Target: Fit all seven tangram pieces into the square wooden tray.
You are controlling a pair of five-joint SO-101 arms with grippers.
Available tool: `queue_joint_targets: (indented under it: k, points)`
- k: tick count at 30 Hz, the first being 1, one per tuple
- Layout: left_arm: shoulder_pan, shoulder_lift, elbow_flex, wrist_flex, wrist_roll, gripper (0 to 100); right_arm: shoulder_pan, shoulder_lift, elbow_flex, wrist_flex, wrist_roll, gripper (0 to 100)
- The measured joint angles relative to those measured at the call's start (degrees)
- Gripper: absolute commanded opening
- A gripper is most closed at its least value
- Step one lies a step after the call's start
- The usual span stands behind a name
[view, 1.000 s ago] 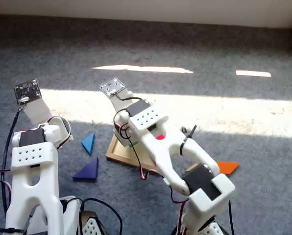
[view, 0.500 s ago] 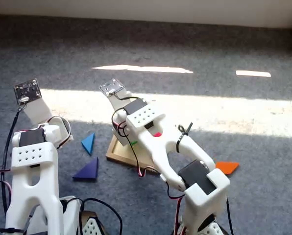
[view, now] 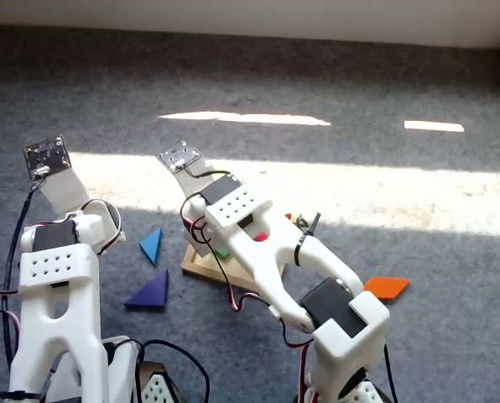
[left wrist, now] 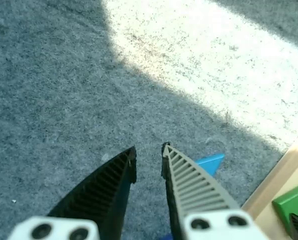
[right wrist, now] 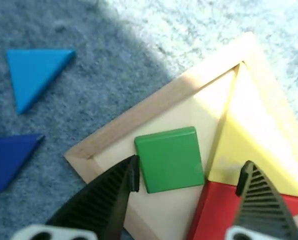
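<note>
The square wooden tray (right wrist: pixel 154 107) holds a green square (right wrist: pixel 171 159), a yellow triangle (right wrist: pixel 254 135) and a red piece (right wrist: pixel 229 212). My right gripper (right wrist: pixel 190 172) hangs open just above the tray, its fingers on either side of the green square. A light blue triangle (right wrist: pixel 34 70) and a dark blue triangle (right wrist: pixel 9 155) lie on the carpet beside the tray. My left gripper (left wrist: pixel 149 150) hovers over bare carpet with a narrow gap between its fingers and nothing in them; the light blue triangle (left wrist: pixel 209 162) lies just past its tips.
In the high view the right arm (view: pixel 258 243) covers most of the tray (view: pixel 201 265). The two blue triangles (view: pixel 152 245) lie between the arms. An orange piece (view: pixel 387 287) rests on the carpet to the right. Grey carpet with a sunlit band stretches beyond.
The right arm has swung leftward over the tray, uncovering more of the orange piece. The left arm has kept still.
</note>
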Motion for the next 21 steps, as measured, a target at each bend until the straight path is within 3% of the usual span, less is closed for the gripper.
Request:
queue_joint_targets:
  k: [3, 10, 21]
  points:
    - [0.0, 0.0, 0.0, 0.0, 0.0, 10, 0.18, 0.0, 0.0, 0.97, -0.09, 26.9]
    - [0.0, 0.0, 0.0, 0.0, 0.0, 10, -0.7, -3.34, 0.0, 4.31, 1.58, 9.3]
    - [0.0, 0.0, 0.0, 0.0, 0.0, 10, -4.13, 2.81, -0.09, 0.26, 1.76, 8.4]
